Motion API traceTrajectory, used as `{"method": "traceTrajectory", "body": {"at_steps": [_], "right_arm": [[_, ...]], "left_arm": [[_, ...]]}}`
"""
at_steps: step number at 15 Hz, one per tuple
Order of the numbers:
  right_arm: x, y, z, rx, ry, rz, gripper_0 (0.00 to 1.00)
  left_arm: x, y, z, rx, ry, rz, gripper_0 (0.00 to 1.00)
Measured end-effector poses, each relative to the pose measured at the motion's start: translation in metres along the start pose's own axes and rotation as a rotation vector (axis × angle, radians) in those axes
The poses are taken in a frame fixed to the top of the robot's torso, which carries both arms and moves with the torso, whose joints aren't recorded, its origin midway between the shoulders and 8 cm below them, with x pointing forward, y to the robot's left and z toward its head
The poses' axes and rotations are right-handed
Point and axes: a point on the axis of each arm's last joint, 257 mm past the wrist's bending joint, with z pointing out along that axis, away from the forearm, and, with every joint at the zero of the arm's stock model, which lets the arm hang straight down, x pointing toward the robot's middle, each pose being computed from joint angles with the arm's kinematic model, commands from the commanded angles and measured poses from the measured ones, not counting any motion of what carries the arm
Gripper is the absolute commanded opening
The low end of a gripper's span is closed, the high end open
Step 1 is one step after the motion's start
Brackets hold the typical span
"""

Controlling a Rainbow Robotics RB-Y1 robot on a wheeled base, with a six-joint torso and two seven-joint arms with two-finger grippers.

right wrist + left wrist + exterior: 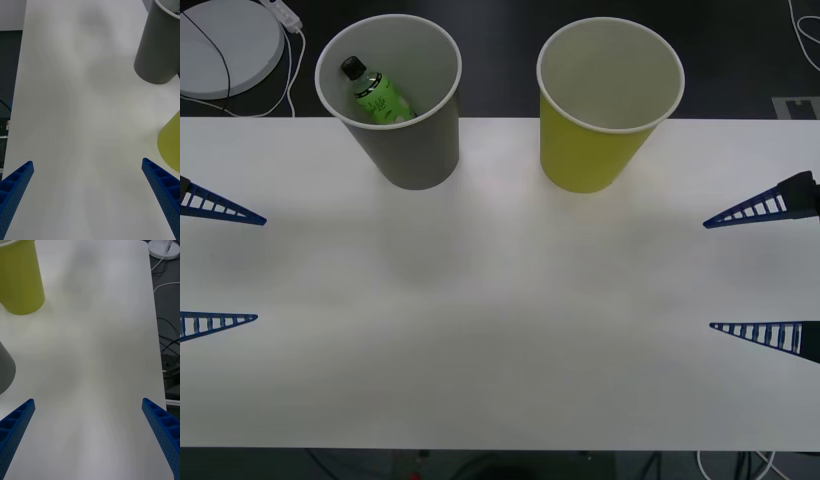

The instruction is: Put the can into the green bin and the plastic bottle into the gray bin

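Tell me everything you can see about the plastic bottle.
The plastic bottle is small and bright green, with a black screw cap and a green label. It lies inside the gray bin, tilted, cap toward the far left of the rim, its lower end hidden by the bin's wall. It leans against the pale inside. No end effector is near it.

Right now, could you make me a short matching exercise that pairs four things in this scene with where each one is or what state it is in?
Things
1. bottle
2. green bin
3. gray bin
4. left gripper

Places or states
A. open, at the table's left edge
B. stands toward the right at the table's far edge
C. lies inside a bin, cap up
D. stands toward the left, with something in it

Pairs: 1-C, 2-B, 3-D, 4-A

The right gripper mirrors the left one at the other edge, also open.
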Motion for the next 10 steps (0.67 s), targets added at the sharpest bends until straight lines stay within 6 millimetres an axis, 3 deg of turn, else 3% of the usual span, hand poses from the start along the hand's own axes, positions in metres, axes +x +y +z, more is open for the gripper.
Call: {"method": "traceTrajectory", "body": {"at_steps": [10], "right_arm": [[0.0052,-0.0059,-0.0062,0.012,-0.001,0.01,1.0]], "left_arm": [[0.0,0.0,0.0,0.0,0.0,0.0,1.0]]}}
